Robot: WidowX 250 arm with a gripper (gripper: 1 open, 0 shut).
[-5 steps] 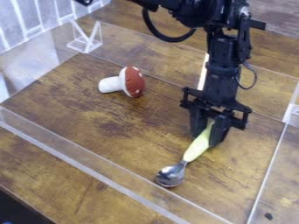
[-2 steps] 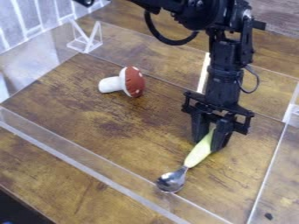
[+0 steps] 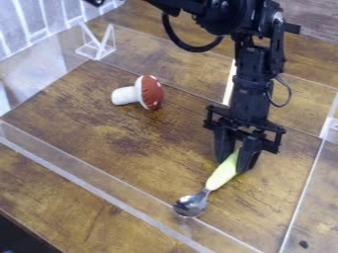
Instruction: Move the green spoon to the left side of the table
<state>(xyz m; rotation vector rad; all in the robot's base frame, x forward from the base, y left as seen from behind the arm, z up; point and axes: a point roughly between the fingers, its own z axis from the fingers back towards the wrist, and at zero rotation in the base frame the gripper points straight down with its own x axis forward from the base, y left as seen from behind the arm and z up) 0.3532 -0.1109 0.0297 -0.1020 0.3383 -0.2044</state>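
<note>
Now | pincer clamps green spoon handle | bowl near front acrylic wall

Green spoon: silver bowl has slid slightly toward the near clear wall, away from the toy mushroom; handle angle about the same.

One green spoon and one toy mushroom on one table.
</note>
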